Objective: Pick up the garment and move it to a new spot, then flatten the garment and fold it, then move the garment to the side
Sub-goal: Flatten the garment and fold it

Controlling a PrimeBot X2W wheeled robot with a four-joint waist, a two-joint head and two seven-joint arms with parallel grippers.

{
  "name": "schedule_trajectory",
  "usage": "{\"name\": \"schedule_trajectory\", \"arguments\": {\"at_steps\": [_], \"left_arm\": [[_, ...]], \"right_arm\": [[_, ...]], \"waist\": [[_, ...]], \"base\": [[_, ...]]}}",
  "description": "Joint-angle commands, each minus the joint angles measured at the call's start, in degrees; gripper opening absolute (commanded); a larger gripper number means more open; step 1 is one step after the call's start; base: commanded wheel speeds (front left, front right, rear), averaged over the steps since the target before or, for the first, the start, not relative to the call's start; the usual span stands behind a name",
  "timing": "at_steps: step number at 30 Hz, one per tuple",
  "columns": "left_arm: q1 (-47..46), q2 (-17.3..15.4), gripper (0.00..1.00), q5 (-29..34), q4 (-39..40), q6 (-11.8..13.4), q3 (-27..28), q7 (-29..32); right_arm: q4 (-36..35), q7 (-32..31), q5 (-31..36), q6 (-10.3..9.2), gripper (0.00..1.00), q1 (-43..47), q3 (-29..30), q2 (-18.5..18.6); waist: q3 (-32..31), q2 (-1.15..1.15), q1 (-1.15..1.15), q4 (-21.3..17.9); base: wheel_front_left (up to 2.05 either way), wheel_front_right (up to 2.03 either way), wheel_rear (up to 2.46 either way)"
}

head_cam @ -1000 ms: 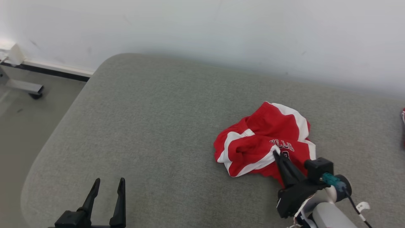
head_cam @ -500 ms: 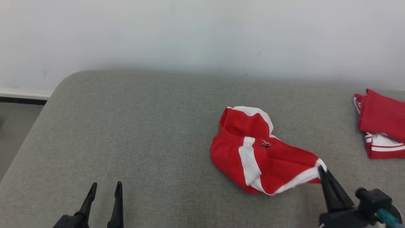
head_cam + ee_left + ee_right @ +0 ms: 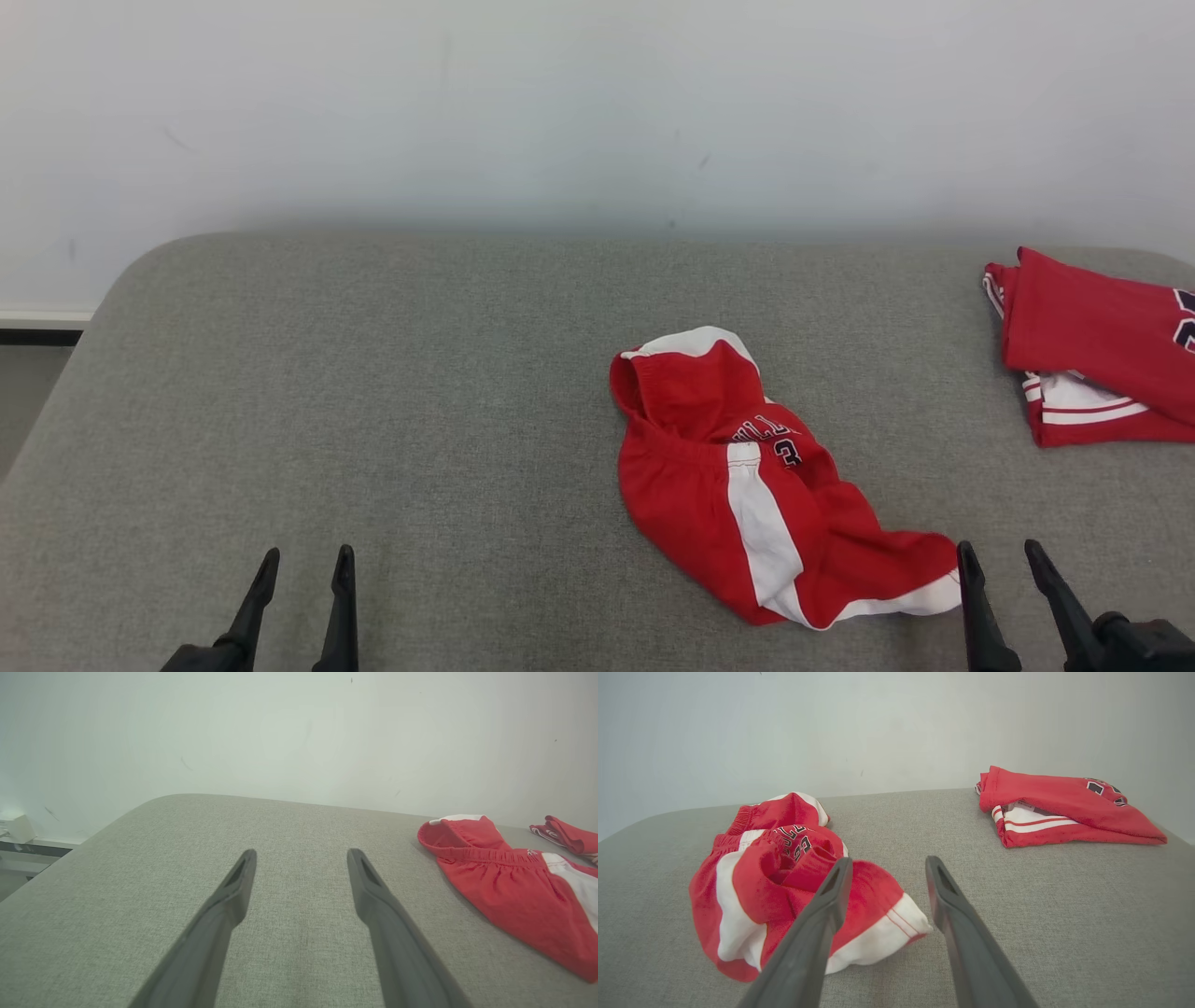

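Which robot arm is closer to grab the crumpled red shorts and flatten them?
Probably the right. The right gripper stands open beside the crumpled red shorts, near their white hem; the left gripper is open too, but far off over grey cushion.

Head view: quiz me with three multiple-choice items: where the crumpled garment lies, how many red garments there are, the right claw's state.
1. The crumpled red-and-white cloth garment lies: A on the floor; B on the grey padded surface, beside the right claw; C atop the folded red-and-white garment.
2. Red garments on the surface: A one; B two; C three.
3. The right claw is: A shut on cloth; B shut, empty; C open, empty.
Answers: 1 B, it rests on the padding by the claw's tips; 2 B, crumpled one plus folded one; 3 C, its fingers stand apart, pinching nothing.
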State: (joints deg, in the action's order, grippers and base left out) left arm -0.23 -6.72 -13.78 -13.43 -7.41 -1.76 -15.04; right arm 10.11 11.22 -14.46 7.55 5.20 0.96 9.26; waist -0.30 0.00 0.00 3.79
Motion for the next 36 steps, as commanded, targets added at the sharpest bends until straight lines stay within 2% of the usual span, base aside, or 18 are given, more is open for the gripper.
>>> {"name": "schedule_trajectory", "arguments": {"at_steps": [1,17,27,36], "left_arm": [[0.6,-0.1,1.0,0.3,0.2,0.0,0.2,-0.2],[2.6,-0.8,1.0,1.1,1.7,0.3,1.6,-0.2],[2.8,-1.0,1.0,1.1,1.7,0.2,1.5,-0.2],[-2.2,-2.0,1.0,1.5,1.6,0.0,-1.1,0.5]], "right_arm": [[-0.5,0.5,0.5,-0.15,1.0,-0.5,0.5,-0.2],[-5.3,2.9,2.9,-0.16,1.0,1.5,0.5,-3.0],[-5.8,3.0,3.1,-0.16,1.0,2.0,-0.6,-3.8],[-5.0,2.7,2.9,-0.16,1.0,0.5,-2.1,-3.9]], "waist": [[-0.4,0.0,0.0,-0.5],[-1.8,0.0,0.0,-2.8],[-1.5,0.0,0.0,-3.1],[-0.3,0.0,0.0,-5.3]], "base": [[0.0,0.0,0.0],[0.0,0.0,0.0],[0.0,0.0,0.0],[0.0,0.0,0.0]]}}
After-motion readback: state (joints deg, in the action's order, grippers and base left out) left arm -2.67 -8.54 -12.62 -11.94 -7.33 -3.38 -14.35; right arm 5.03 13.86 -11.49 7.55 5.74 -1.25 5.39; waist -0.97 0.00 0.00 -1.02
